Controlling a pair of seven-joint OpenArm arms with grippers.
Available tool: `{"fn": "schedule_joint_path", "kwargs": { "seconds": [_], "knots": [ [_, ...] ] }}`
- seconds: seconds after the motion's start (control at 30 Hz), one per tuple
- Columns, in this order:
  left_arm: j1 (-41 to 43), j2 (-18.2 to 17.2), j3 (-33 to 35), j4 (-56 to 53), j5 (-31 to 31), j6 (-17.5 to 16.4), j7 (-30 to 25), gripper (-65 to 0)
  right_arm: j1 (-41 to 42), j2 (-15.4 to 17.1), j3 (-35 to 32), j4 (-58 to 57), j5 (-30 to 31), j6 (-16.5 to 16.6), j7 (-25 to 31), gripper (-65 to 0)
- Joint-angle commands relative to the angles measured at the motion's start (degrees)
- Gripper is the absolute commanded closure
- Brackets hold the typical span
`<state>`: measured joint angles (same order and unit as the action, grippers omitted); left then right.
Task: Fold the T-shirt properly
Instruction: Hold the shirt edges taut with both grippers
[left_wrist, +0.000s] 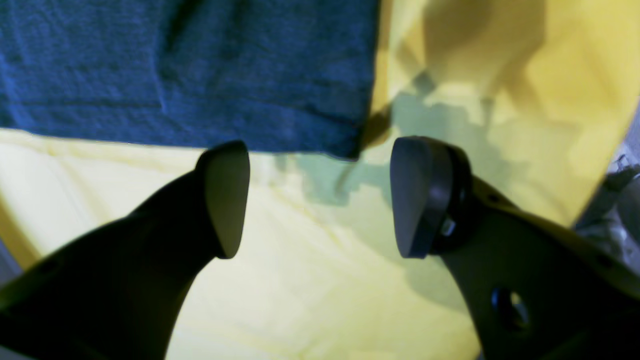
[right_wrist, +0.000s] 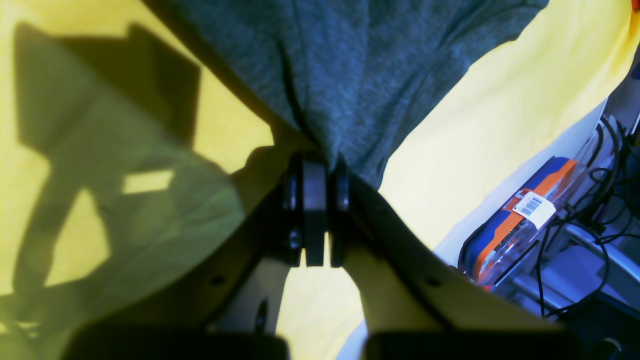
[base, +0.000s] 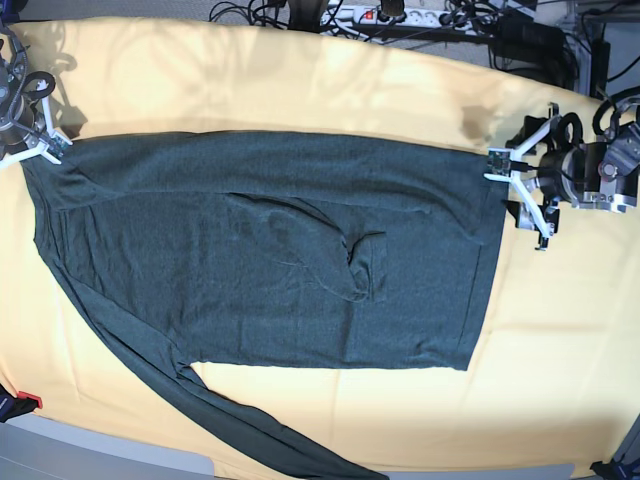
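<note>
The T-shirt (base: 270, 270) lay spread flat across the yellow-covered table (base: 300, 90), its body stretching from the base view's left edge to a straight hem near the right, with one long sleeve (base: 200, 400) trailing diagonally toward the bottom edge, where it was cut off by the frame. A second sleeve looked folded over the body, ending in a small crease near the middle (base: 360, 265). The right end effector (right_wrist: 320, 212) was pinched tight on the T-shirt's fabric, its pads pressed together with the knit bunched and rising from between them; in the base view it sat at the garment's upper left corner (base: 45, 140). The left end effector (left_wrist: 320, 197) stood wide apart, holding nothing, its two dark fingertips (left_wrist: 227, 200) poised just beside the corner of the stitched hem (left_wrist: 345, 145) without touching it, over bare yellow cloth. In the base view that end effector (base: 520, 195) hung at the shirt's upper right corner. Beyond the table's edge in the right wrist view lay a blue and orange object with a barcode label (right_wrist: 520, 220) among tangled cables (right_wrist: 595, 200); what it was could not be made out.
</note>
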<state>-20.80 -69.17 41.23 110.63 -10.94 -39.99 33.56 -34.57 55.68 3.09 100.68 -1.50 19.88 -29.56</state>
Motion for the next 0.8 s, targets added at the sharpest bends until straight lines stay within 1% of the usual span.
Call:
{"fn": "schedule_joint_path", "kwargs": {
  "seconds": [0.0, 0.1, 0.3, 0.4, 0.53, 0.77],
  "knots": [
    [-0.8, -1.0, -0.7, -0.5, 1.0, 0.0, -2.0, -42.8, 0.3, 1.3, 0.8, 0.6, -0.2, -0.9, -0.2, 0.0],
    [-0.8, 0.3, -0.7, -3.1, 3.2, 0.0, -4.9, -42.8, 0.3, 1.3, 0.8, 0.6, -0.3, -0.9, -0.2, 0.0],
    [-0.8, 4.9, -0.7, -6.6, 3.0, 0.0, -5.3, -42.8, 0.3, 1.3, 0.8, 0.6, -0.3, -0.9, -0.2, 0.0],
    [-0.8, 6.0, -0.7, -7.5, 3.0, 0.0, -5.3, -42.8, 0.3, 1.3, 0.8, 0.6, -0.3, -0.9, -0.2, 0.0],
    [-0.8, 6.1, -0.7, -7.8, 3.0, 0.0, -5.2, -42.8, 0.3, 1.3, 0.8, 0.6, -0.3, -0.9, -0.2, 0.0],
    [-0.8, 4.4, -0.7, -7.1, 3.0, 0.0, -5.1, -42.8, 0.3, 1.3, 0.8, 0.6, -0.3, -0.9, -0.2, 0.0]
  ]
}}
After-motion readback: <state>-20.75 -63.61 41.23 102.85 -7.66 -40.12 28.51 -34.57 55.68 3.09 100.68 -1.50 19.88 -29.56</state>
